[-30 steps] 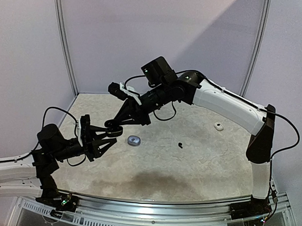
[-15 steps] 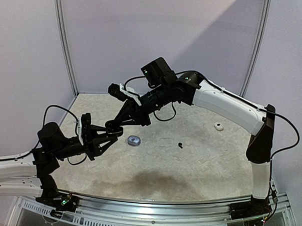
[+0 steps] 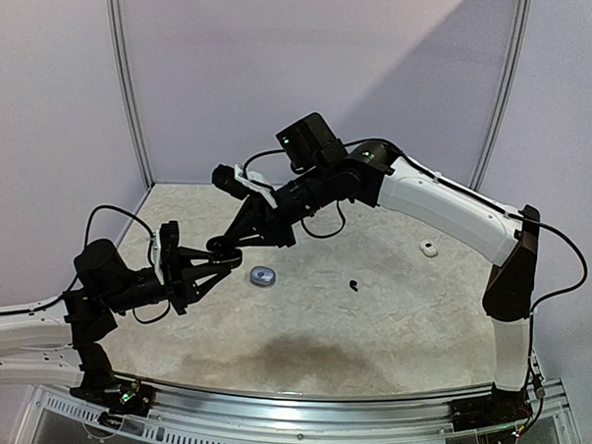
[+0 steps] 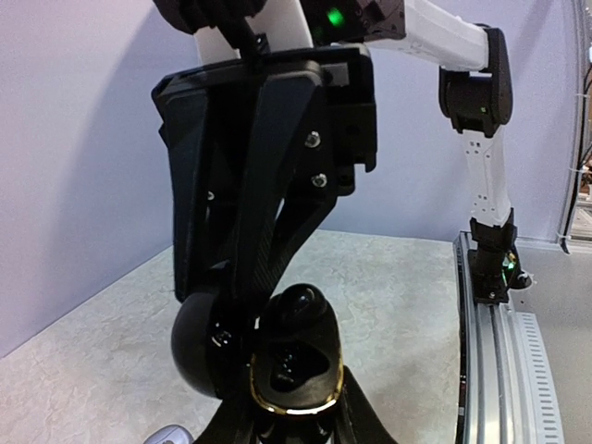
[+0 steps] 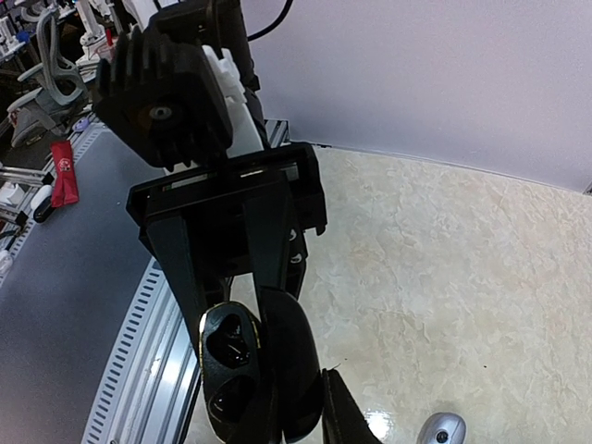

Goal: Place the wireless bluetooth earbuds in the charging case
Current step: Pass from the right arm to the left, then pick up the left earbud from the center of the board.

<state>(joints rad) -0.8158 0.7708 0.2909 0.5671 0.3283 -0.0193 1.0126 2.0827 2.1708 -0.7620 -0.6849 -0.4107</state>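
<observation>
A black charging case [image 4: 298, 381] with a gold rim is held open above the table between both grippers; it also shows in the right wrist view [image 5: 225, 368]. My left gripper [image 3: 211, 268] is shut on the case's base. My right gripper [image 3: 226, 247] comes down from above and is shut on the domed lid [image 5: 296, 356], which also shows in the left wrist view [image 4: 196, 350]. A glossy black earbud [image 4: 302, 310] sits at the case's far socket; the near socket shows bare contacts. A loose black earbud [image 3: 354, 284] and a white earbud [image 3: 429, 249] lie on the table.
A small bluish-silver oval piece [image 3: 263, 276] lies on the table just right of the grippers, also low in the right wrist view [image 5: 442, 430]. The beige table [image 3: 321, 331] has purple walls behind and a metal rail [image 3: 298, 404] along the near edge.
Both grippers stay together at the case. The left gripper has shifted very slightly and closed on the case's base.
</observation>
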